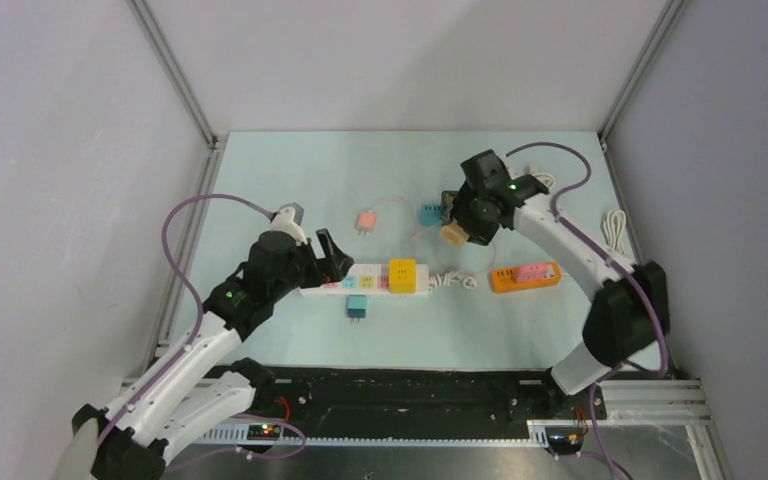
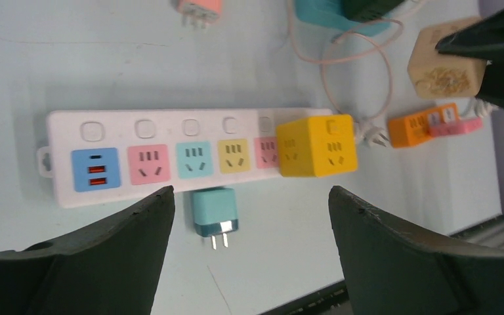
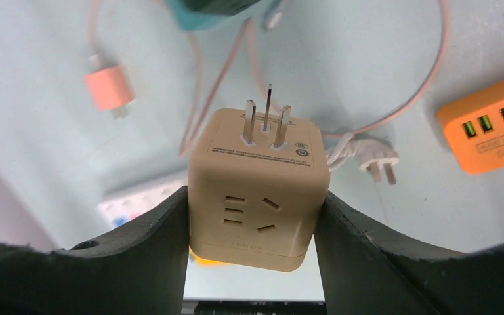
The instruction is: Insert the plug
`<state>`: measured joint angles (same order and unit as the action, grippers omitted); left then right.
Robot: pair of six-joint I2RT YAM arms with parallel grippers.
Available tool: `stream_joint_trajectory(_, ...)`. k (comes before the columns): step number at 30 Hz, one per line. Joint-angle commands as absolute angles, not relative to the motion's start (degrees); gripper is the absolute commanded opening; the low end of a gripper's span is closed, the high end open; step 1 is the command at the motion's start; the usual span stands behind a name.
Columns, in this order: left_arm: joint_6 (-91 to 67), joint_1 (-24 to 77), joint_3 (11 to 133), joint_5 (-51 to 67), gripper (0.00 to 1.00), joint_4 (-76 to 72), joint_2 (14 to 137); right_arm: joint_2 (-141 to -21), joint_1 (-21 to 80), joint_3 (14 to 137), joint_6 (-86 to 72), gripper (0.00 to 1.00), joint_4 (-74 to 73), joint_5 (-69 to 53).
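Tan cube plug, three prongs bared, clamped in my right gripper | left gripper spread wide | pale-green table, grey walls.

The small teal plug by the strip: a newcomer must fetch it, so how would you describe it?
Find the long white power strip mid-table. Off its near side lies the small teal plug, loose, prongs pointing away from the strip. The other teal plug lies beyond the strip's far side.
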<state>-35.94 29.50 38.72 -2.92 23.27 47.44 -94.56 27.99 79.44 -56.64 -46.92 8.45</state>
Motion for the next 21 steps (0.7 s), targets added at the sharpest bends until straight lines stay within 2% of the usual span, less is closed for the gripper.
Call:
stream_joint_trajectory(1, -33.35, 33.63, 42.22, -4.04, 0.91, 21.35, 44.32, -84.5, 27.53, 78.17, -48.45, 0.16, -46.0, -2.58)
stream_joint_trajectory(6, -29.97, 39.89, 43.6, -3.53, 0.91, 19.7, 41.54, -79.68, 27.93, 75.58, -42.77, 0.17, -43.58, -19.01)
stream_joint_trajectory(11, -28.49, 44.13, 46.41, -0.76, 0.91, 19.16, 40.52, -75.64, 29.31, 71.34, -46.04, 0.17, -36.64, -34.77)
stream_joint_trajectory(15, -31.62, 45.69, 47.93, -1.14, 0.92, 19.1, 40.11, -72.82, 30.4, 68.9, -53.84, 0.17, -30.13, -37.24)
stream_joint_trajectory(21, -36.97, 49.34, 50.01, -5.16, 0.94, 19.08, 42.67, -69.67, 32.97, 64.74, -68.07, 0.19, -20.61, -31.27)
